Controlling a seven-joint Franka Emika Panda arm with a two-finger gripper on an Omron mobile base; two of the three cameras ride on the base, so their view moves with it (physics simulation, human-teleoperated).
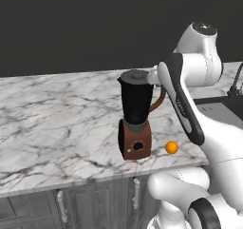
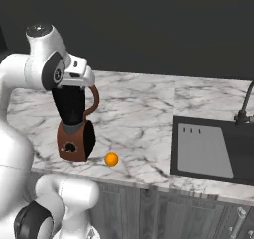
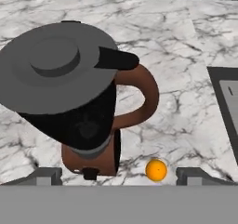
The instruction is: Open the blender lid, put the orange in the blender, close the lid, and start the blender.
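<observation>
So the gripper (image 3: 119,175) is spread wide with nothing between its tips, hanging above the blender (image 1: 135,116) and looking down on it. Right under it in the hand view is the blender lid (image 3: 55,65), seated on the jar rim with its raised centre knob facing up. Looks to me like this is the very first step, opening the lid, and it's not started yet.

The lid sits off to one side of the gripper's centre line, so I'd guess the next move needs the hand to line up over that knob, drop down, and pinch it before lifting.

The orange (image 1: 172,147) is on the marble counter (image 1: 57,114) just beside the blender's brown base, on the sink (image 2: 213,149) side, near the counter's front edge.
</observation>
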